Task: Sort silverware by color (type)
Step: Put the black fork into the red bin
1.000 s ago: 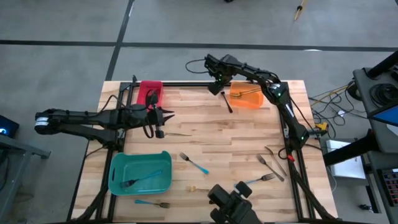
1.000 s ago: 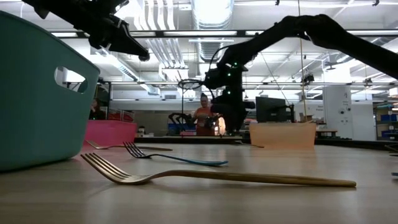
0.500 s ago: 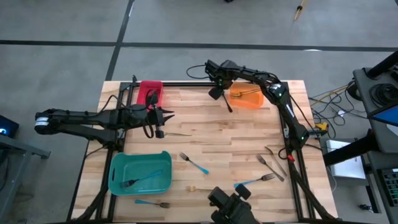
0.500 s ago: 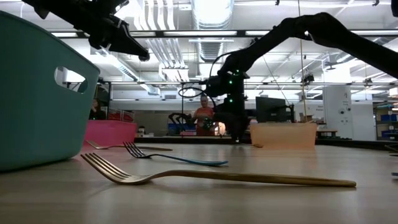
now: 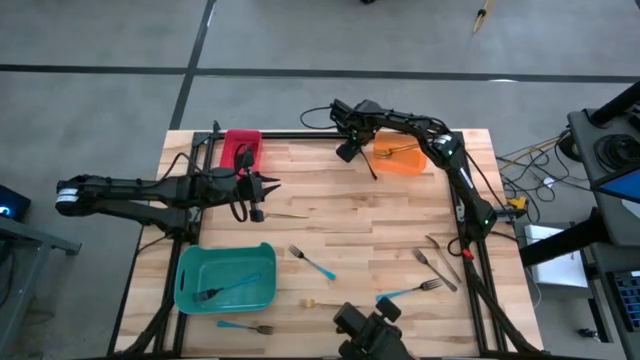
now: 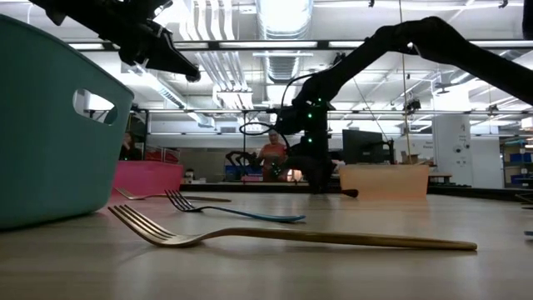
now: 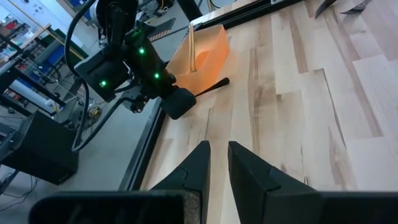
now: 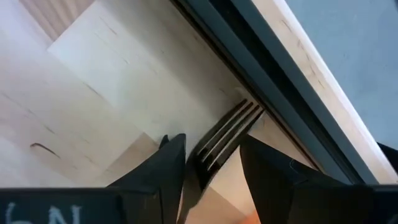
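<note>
My right gripper (image 8: 211, 146) points down at the table's far edge beside the orange bin (image 5: 400, 160). It is open, one finger on either side of the tines (image 8: 229, 129) of a dark grey fork (image 5: 368, 166) lying flat on the wood. I see no touch. My left gripper (image 5: 268, 187) hangs above the table's left middle, with only a narrow gap between its fingers (image 7: 218, 146) and nothing in it. The other silverware lies flat: a gold fork (image 5: 287, 214), blue forks (image 5: 312, 263) (image 5: 245, 326) (image 5: 410, 291), and dark forks (image 5: 437, 262).
The red bin (image 5: 241, 150) stands at the far left. The teal bin (image 5: 225, 262) at the near left holds a blue fork (image 5: 228, 290). A gold fork (image 5: 402, 150) lies in the orange bin. The black frame rail (image 8: 280, 106) runs right behind the dark fork's tines.
My right gripper has sunk toward the table at the far edge and now stands low over the dark fork's head. Its fingers are as far apart as before. The fork has shifted a little.
</note>
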